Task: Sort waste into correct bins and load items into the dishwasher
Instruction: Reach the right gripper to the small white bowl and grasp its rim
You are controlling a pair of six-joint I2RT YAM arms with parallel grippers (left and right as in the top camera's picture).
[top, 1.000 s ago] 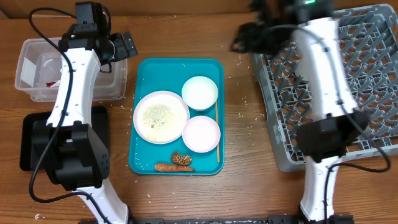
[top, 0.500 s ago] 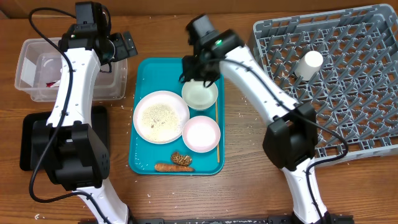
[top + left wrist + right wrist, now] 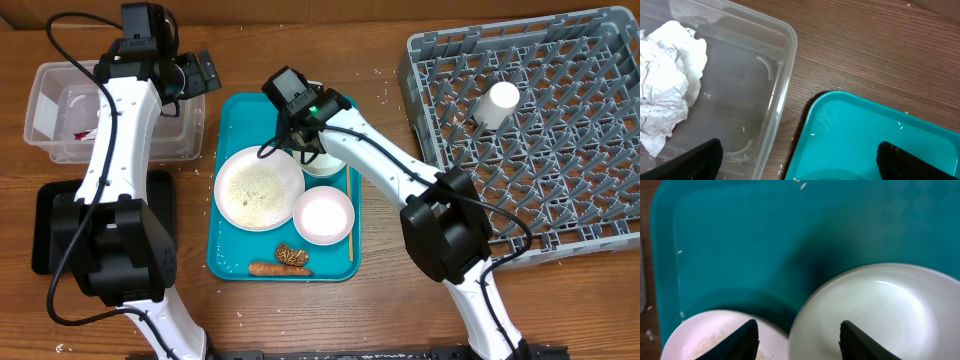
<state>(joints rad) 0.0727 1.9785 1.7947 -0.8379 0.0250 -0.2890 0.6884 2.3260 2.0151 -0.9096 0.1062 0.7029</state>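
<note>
Having been swung across from the rack (image 3: 420,60) within the last second, the right gripper (image 3: 800,340) is now held low over the bowl (image 3: 880,315) at the far end of the tray (image 3: 240,110), jaws apart and set astride the rim, one finger inside and one outside; nothing is clamped yet. A white cup (image 3: 497,102) is left among the grey pegs, so one item is judged loaded and the bowl is taken as the next.

The left gripper (image 3: 800,160) is held wide and empty above the tub (image 3: 780,75) edge and the tray corner.

The bowl is glossy, smooth and round (likely slippery at the rim). The plate (image 3: 258,187) is dusted with grainy rice (image 3: 255,185); the dish (image 3: 323,214) is seen clean. Thin wooden chopsticks (image 3: 349,215) are laid along the tray's right side, with a carrot piece (image 3: 268,268) and a wrinkled brown lump (image 3: 293,256) at the near end. A crumpled tissue (image 3: 665,100) is held in the clear tub
</note>
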